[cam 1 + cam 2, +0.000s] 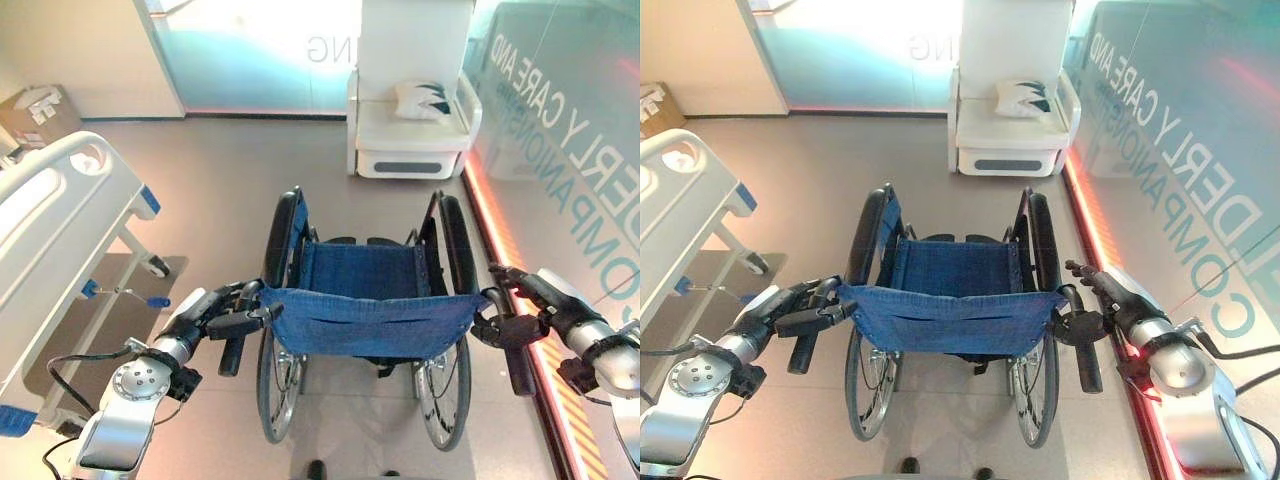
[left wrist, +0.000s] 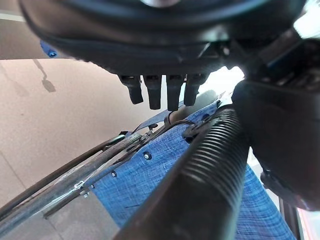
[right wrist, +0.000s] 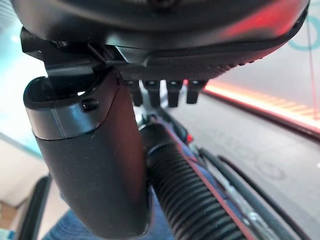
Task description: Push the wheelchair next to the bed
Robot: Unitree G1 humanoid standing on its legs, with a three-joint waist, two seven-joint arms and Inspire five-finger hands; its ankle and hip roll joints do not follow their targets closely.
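In the left eye view, the wheelchair point(image 1: 365, 320) is standing in the lower middle of the frame on the floor point(image 1: 220, 180), with its blue fabric back facing the camera. The bed point(image 1: 55, 215) is lying at the left edge of the frame, well apart from the wheelchair. The left hand point(image 1: 215, 318) is coming in from the lower left and is resting at the left push handle point(image 1: 234, 352). The right hand point(image 1: 520, 310) is coming in from the right and is sitting at the right push handle point(image 1: 518, 365). A white armchair point(image 1: 412, 135) with a cushion point(image 1: 422, 100) on it is standing in the upper middle of the frame, beside a glass wall point(image 1: 570, 130) on the right.

In the right eye view, the same wheelchair point(image 1: 955, 320) is showing in the lower middle, and the bed point(image 1: 680, 200) is again at the left edge.

In the left wrist view, the ribbed left push handle point(image 2: 210, 175) is running under the palm. The fingers point(image 2: 155, 92) are pointing down past it with their tips free, and the thumb point(image 2: 280, 145) is lying alongside the grip, so the hand is resting around the handle loosely.

In the right wrist view, the thumb point(image 3: 95, 160) is pressing beside the ribbed right push handle point(image 3: 185, 195), and the fingers point(image 3: 172, 92) are hanging straight beyond it, not curled.
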